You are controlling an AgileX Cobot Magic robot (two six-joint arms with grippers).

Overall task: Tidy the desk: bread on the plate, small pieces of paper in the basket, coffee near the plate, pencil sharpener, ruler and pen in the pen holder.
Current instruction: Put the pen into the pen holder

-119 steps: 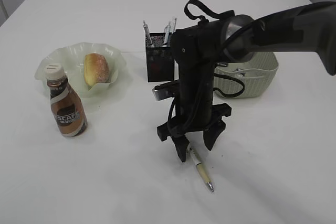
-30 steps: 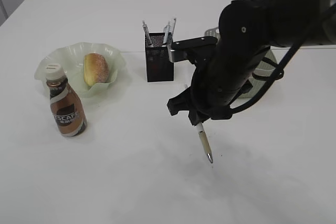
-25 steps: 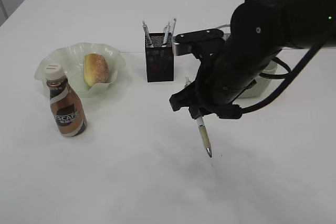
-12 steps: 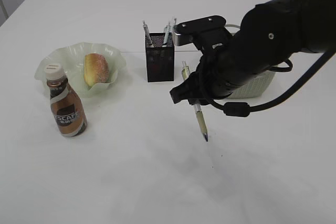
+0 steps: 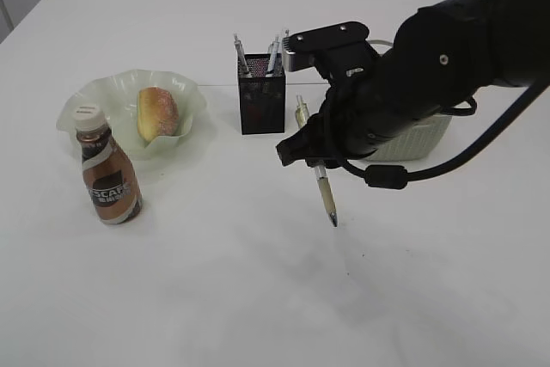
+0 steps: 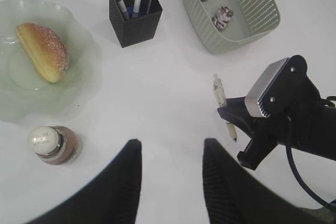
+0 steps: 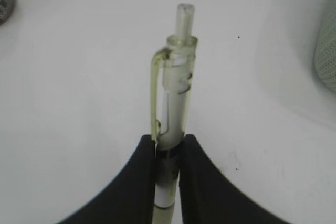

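Pen: the pen [image 5: 325, 193] hung in the air above the bare table [image 5: 215, 298], in front of the pen holder and basket, touching neither.
Pen axis: near upright with a slight lean; the tip pointed down toward the tabletop, the clear clicker end [image 7: 185, 14] pointed up.
Right gripper: the right gripper [image 5: 314, 161] pinched the pen's barrel between its two black fingers [image 7: 142, 182], jaws pressed against it on both sides.
Left gripper: the left gripper [image 6: 172, 182] was raised above the table, its fingers spread apart with nothing between them.
Pen holder: the black mesh pen holder [image 5: 261, 92] stood upright behind the held pen, with other pens standing in it.
Basket: the pale basket [image 6: 231, 9] sat to the right of the holder, crumpled paper scraps [image 6: 223, 17] inside.
Plate: the green plate [image 5: 86, 100] lay at the left with the bread [image 5: 157, 113] on it.
Coffee: the coffee bottle [image 5: 107, 174] stood upright just beside the plate's front edge.
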